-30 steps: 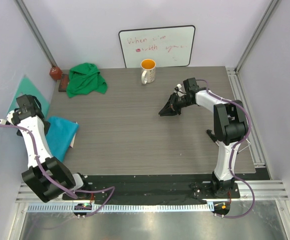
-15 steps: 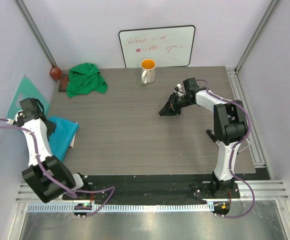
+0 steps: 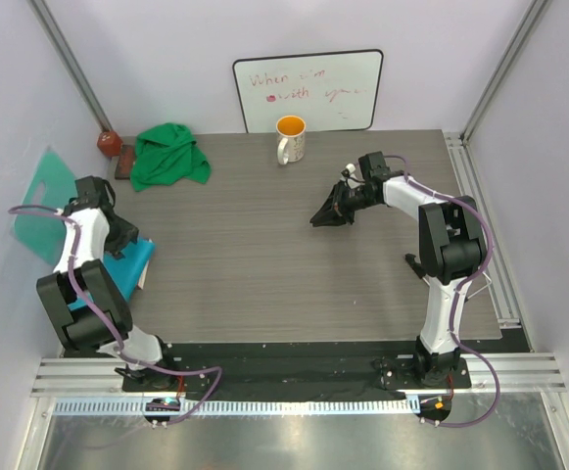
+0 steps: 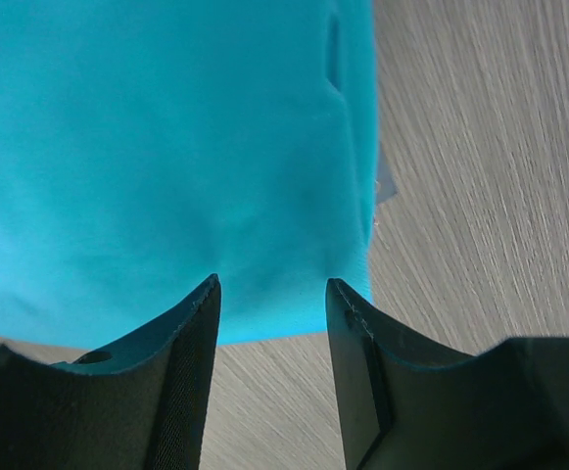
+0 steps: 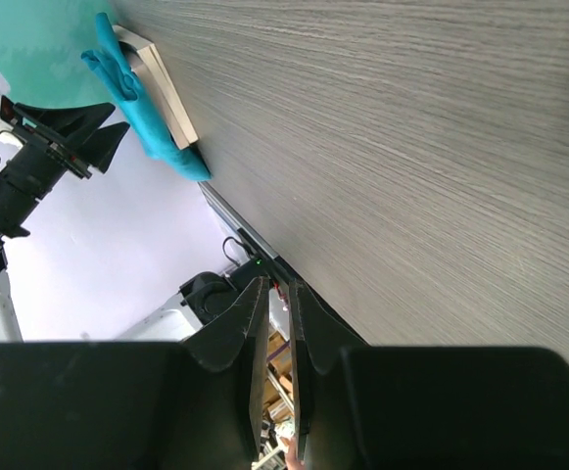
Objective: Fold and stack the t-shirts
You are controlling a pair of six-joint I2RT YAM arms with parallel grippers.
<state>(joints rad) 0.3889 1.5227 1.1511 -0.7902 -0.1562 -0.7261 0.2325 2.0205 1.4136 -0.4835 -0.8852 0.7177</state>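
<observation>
The turquoise-blue t-shirt point(image 3: 127, 271) lies folded at the table's left edge, and it fills the upper part of the left wrist view point(image 4: 166, 147). My left gripper point(image 3: 123, 238) hovers over its far edge, open point(image 4: 272, 294), with only cloth edge and bare table in the gap. The green t-shirt point(image 3: 169, 155) sits crumpled at the back left. My right gripper point(image 3: 325, 216) rests low over the middle right of the table; its fingers point(image 5: 276, 323) stand almost together with nothing between them. The right wrist view also catches the turquoise t-shirt point(image 5: 132, 88) from afar.
An orange-lined mug point(image 3: 290, 139) stands at the back centre before a whiteboard point(image 3: 308, 90). A mint plastic sheet point(image 3: 41, 206) leans off the table's left side. A small red-brown object point(image 3: 109, 143) sits in the back-left corner. A thin pale board point(image 5: 166, 98) lies under the turquoise shirt.
My left arm has swung rightward from over the mint sheet onto the turquoise t-shirt's far edge. Its jaws stayed apart. The right arm has not moved.
</observation>
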